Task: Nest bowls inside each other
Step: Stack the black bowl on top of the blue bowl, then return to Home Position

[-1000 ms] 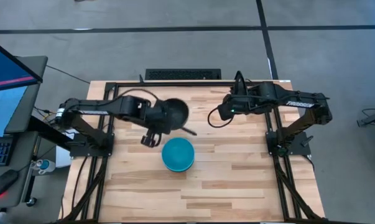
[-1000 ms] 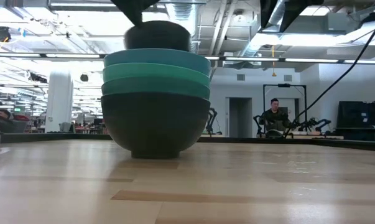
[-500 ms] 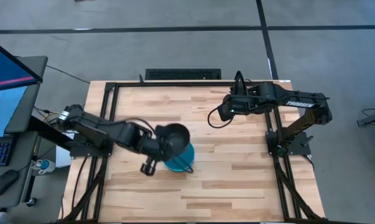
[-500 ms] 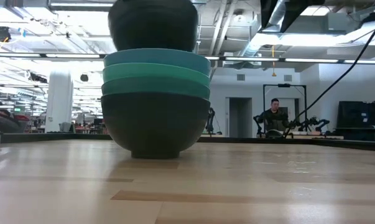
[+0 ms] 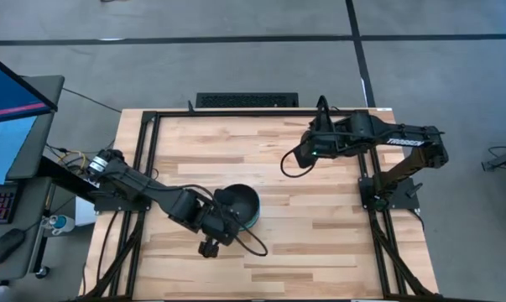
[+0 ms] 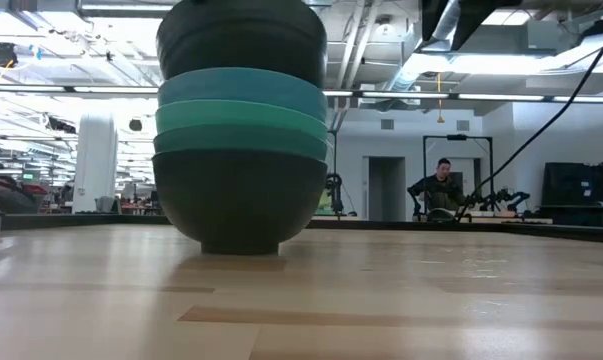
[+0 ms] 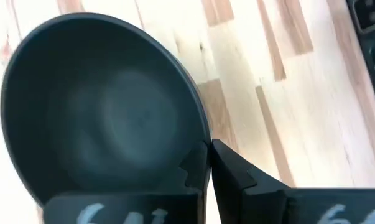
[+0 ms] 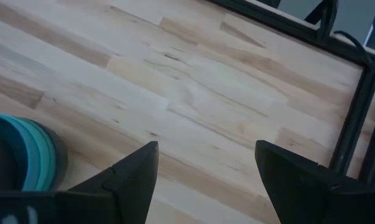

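Observation:
A stack of bowls stands on its black bottom bowl on the table. Above that bowl are teal-green and cyan bowls, with a second black bowl on top. In the high view the black top bowl covers nearly all of the stack, and only a cyan rim shows. My left gripper is at that bowl's near-left rim, shut on it. My right gripper hangs open over the far right of the table, away from the stack. My left gripper pinches the top black bowl by its rim, one finger inside and one outside the wall. It comes slanting down from the table's left. The bowl is upright and appears to sit in the upper cyan bowl.
Bare wooden table top lies all around the stack, bounded by the black frame rails. A monitor and keyboard stand off the table's left. People sit at benches far behind the table.
My left gripper has carried the black bowl from beyond the stack's far side toward the near edge and down onto the stack, where it now sits low on the cyan bowl. The stack has shifted a little sideways in the low view. The gripper stays shut on the rim.

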